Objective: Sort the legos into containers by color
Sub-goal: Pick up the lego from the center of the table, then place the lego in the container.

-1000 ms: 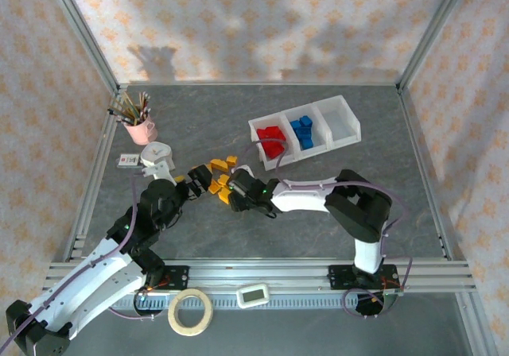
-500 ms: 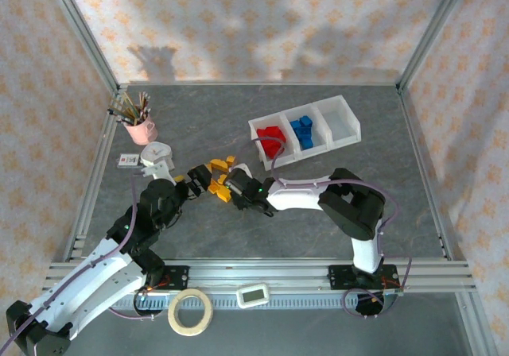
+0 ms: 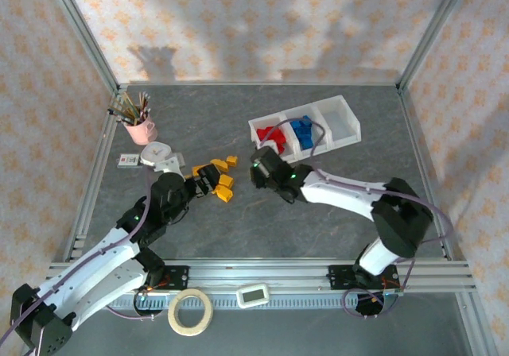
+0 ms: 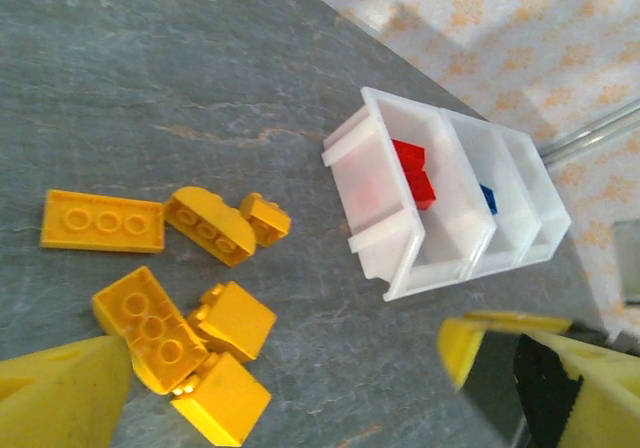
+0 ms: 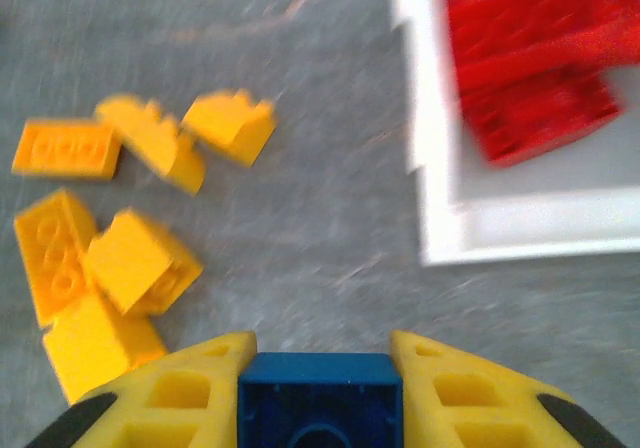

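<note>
We see our right gripper (image 5: 320, 360) clamped on a blue lego (image 5: 320, 400), the yellow legos (image 5: 135, 263) ahead-left of its jaws and the containers (image 5: 445, 233) ahead-right, while our left gripper (image 4: 285, 353) gapes wide, those yellow bricks just ahead between its jaws.

Item count, tabletop
Six yellow legos (image 4: 150, 326) loose on the tabletop; three joined bins (image 4: 385, 243); one blue lego (image 5: 320, 390) carried; red legos (image 4: 412, 173) overlap, count unclear.
</note>
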Robot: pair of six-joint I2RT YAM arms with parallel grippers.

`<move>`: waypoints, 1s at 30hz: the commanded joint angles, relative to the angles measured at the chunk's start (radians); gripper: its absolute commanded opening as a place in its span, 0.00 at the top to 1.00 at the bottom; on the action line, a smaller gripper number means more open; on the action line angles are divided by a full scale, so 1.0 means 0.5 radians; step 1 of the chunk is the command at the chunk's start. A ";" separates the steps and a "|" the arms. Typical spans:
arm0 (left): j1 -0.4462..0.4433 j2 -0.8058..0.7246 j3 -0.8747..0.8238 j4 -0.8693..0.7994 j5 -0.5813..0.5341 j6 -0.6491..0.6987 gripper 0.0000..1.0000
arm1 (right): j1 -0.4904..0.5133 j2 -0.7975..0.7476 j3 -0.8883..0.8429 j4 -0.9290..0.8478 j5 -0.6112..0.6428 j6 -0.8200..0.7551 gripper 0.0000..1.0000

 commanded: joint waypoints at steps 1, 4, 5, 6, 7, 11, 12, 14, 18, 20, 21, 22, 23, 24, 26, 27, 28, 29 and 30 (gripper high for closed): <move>0.019 0.093 0.102 0.210 0.121 0.042 0.01 | -0.203 -0.090 0.045 -0.148 0.092 0.034 0.70; 0.016 0.220 0.153 0.283 0.186 0.055 0.01 | -0.417 -0.077 0.125 -0.154 0.057 0.021 0.71; 0.013 0.256 0.167 0.312 0.205 0.057 0.01 | -0.476 -0.061 0.149 -0.140 0.052 0.016 0.71; 0.010 0.299 0.181 0.348 0.223 0.058 0.01 | -0.538 -0.034 0.175 -0.120 0.043 0.011 0.71; 0.004 0.342 0.195 0.381 0.244 0.058 0.01 | -0.599 0.008 0.223 -0.114 0.034 0.004 0.71; -0.034 0.500 0.270 0.474 0.284 0.064 0.01 | -0.766 0.219 0.410 -0.079 0.019 -0.016 0.71; -0.043 0.542 0.289 0.493 0.289 0.071 0.01 | -0.801 0.286 0.460 -0.066 0.023 -0.024 0.71; -0.052 0.610 0.318 0.524 0.294 0.076 0.01 | -0.857 0.419 0.572 -0.064 0.021 -0.028 0.71; -0.052 0.716 0.360 0.583 0.298 0.082 0.01 | -0.932 0.658 0.812 -0.070 0.104 -0.054 0.71; -0.052 0.745 0.375 0.601 0.302 0.089 0.01 | -0.959 0.747 0.897 -0.059 0.136 -0.072 0.69; -0.052 0.753 0.379 0.614 0.295 0.091 0.01 | -0.974 0.797 0.950 -0.073 0.145 -0.079 0.68; -0.052 0.762 0.380 0.622 0.289 0.092 0.01 | -0.989 0.848 1.005 -0.093 0.141 -0.078 0.67; -0.050 0.767 0.383 0.622 0.281 0.091 0.01 | -0.998 0.890 1.050 -0.119 0.125 -0.078 0.66; -0.052 0.774 0.392 0.623 0.275 0.098 0.01 | -1.003 0.924 1.095 -0.133 0.104 -0.085 0.63; -0.052 0.779 0.402 0.618 0.269 0.109 0.01 | -1.004 0.960 1.143 -0.139 0.082 -0.098 0.55; -0.052 0.780 0.411 0.615 0.266 0.112 0.01 | -1.002 0.963 1.166 -0.148 0.078 -0.102 0.50; -0.051 0.779 0.413 0.615 0.263 0.116 0.01 | -1.002 0.957 1.178 -0.158 0.076 -0.103 0.48; -0.050 0.775 0.412 0.615 0.262 0.119 0.01 | -1.002 0.941 1.182 -0.160 0.071 -0.106 0.46; -0.049 0.774 0.411 0.615 0.260 0.122 0.01 | -1.001 0.918 1.176 -0.158 0.052 -0.108 0.43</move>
